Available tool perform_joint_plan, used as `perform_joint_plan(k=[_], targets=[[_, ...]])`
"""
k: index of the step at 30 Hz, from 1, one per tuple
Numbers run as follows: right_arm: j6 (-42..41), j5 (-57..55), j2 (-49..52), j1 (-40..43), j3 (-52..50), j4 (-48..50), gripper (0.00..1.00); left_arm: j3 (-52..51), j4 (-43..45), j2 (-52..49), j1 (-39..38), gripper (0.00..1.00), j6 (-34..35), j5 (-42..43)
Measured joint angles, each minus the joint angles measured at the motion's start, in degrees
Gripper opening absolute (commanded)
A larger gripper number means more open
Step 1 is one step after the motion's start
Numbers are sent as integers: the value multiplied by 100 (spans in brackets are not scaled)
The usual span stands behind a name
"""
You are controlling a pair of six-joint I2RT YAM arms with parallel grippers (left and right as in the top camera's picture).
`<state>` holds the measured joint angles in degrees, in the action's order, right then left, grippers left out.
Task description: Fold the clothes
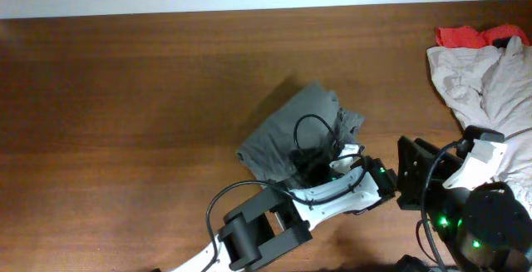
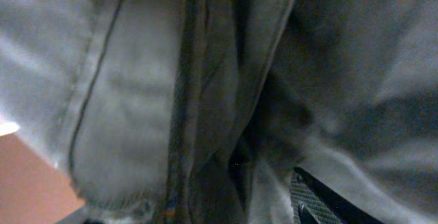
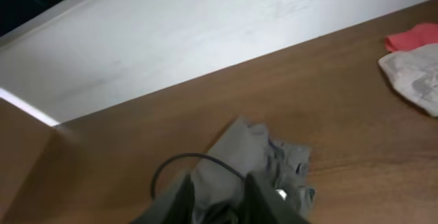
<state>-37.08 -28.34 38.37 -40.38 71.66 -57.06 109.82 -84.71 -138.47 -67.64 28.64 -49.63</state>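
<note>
Looks barely halfway: shows the shorts [image 1: 299, 131] heaped, creased, right of centre on the table [image 1: 125, 97]; needs flattening, neat folds. Left tool [image 1: 320, 170], not right tool [image 3: 222, 200], is at them.

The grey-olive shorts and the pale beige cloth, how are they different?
The crumpled grey-olive cotton shorts are dark; the pale beige crumpled garment is light. The shorts lie mid-table, the beige garment at the right edge. The shorts' heap looks smaller than the beige garment. Both are rumpled cloth on the brown wooden table.
</note>
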Motion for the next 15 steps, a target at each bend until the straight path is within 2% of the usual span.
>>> perform_joint_plan(k=[4, 8, 15], targets=[[4, -72, 0, 0, 0, -9, 38, 597, -584, -15, 76, 67, 245, 68], [-2, -203, 0, 0, 0, -81, 38, 1375, -1047, -15, 240, 68, 343, 83], [-173, -361, 0, 0, 0, -129, 38, 2028, -1174, -15, 584, 67, 376, 227]])
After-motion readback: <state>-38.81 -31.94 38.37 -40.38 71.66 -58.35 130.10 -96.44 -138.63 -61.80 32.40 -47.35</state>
